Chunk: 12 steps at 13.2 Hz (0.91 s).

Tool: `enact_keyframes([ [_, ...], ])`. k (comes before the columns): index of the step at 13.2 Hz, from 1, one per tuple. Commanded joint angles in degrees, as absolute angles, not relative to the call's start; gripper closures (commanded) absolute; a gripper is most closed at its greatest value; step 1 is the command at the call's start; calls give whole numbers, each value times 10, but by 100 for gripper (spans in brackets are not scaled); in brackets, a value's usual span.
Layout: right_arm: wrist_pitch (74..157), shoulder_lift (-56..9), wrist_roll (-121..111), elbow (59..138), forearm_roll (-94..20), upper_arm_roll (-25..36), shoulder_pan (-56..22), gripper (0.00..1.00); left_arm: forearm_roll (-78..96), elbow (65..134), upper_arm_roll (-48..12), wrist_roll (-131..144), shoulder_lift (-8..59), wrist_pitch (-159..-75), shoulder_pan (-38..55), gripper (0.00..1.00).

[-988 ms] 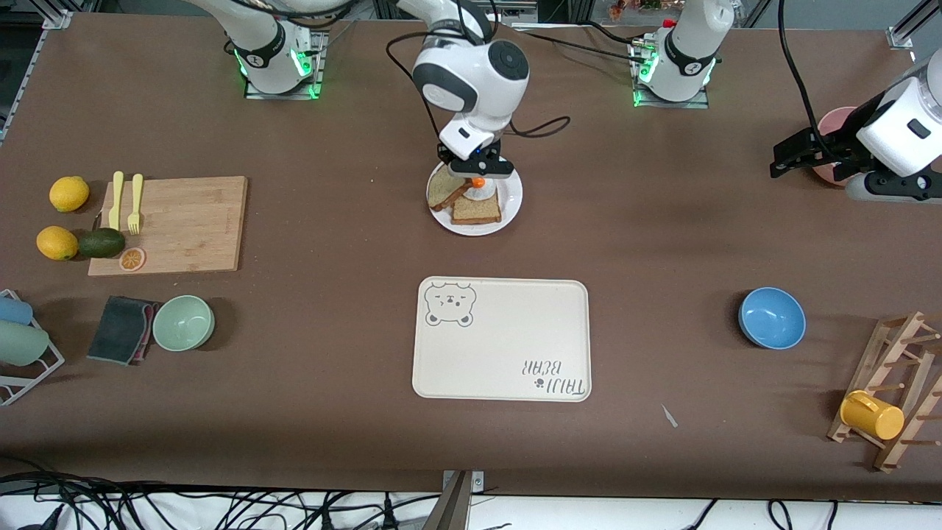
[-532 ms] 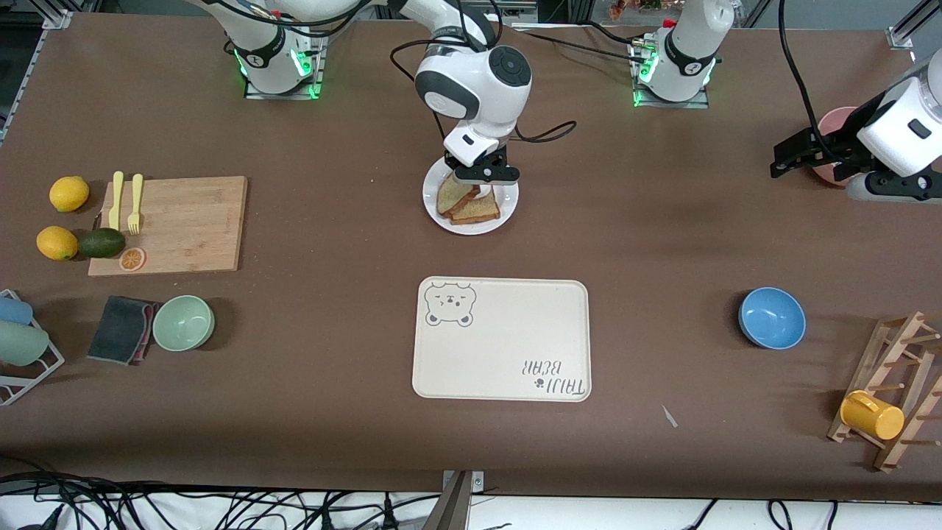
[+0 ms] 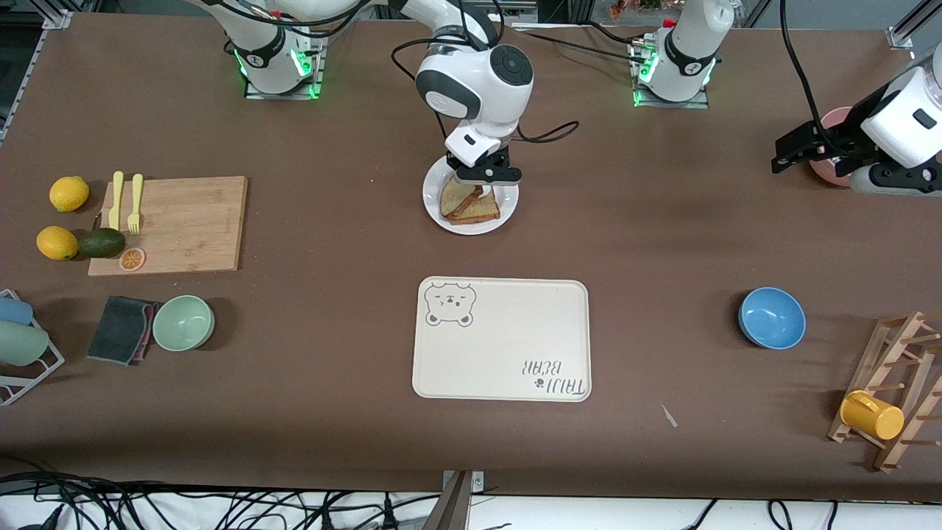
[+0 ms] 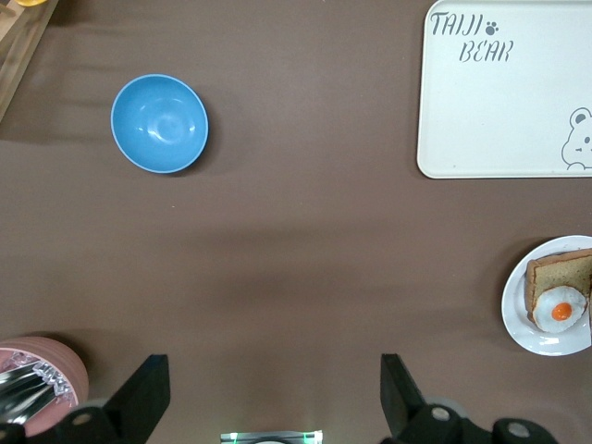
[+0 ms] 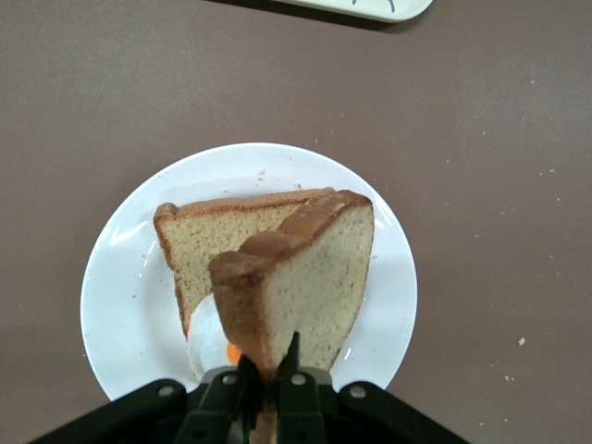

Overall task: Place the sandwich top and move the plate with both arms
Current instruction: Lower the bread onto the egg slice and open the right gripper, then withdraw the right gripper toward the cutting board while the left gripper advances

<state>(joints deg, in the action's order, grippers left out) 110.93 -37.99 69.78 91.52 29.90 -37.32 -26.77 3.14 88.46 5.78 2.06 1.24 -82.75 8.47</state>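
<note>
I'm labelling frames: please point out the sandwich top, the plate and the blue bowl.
sandwich top (image 5: pixel 314 277), right wrist view, on its bare face.
plate (image 5: pixel 120 277), right wrist view, on its bare white rim.
blue bowl (image 3: pixel 771 317), front view, on its inside.

The sandwich top (image 5: pixel 301 282) hides most of the fried egg (image 5: pixel 222 350), and the pink cup (image 4: pixel 37 381) and wooden rack (image 4: pixel 23 28) are cut off by the picture's edge.
</note>
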Motion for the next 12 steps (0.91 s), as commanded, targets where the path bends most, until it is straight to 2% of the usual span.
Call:
enact_keyframes([
  [1, 1104, -379, 714, 910, 281, -373, -271, 45, 50, 884, 57, 18, 11, -819, 71, 0],
  [3, 1119, -340, 705, 911, 203, -350, -264, 0, 49, 884, 58, 18, 11, -818, 67, 0],
  [5, 1123, -287, 643, 927, 144, -339, -246, 0, 49, 893, 58, 18, 11, -818, 62, 0],
  [8, 1107, -184, 527, 960, 32, -337, -166, 0, 61, 899, 55, 18, 17, -826, 58, 0],
  [10, 1080, -114, 491, 987, 28, -336, -117, 0, 67, 900, 54, 18, 35, -842, 62, 0],
  [12, 1073, -49, 433, 1039, 19, -336, -63, 0, 67, 930, 54, 18, 20, -861, 56, 0],
])
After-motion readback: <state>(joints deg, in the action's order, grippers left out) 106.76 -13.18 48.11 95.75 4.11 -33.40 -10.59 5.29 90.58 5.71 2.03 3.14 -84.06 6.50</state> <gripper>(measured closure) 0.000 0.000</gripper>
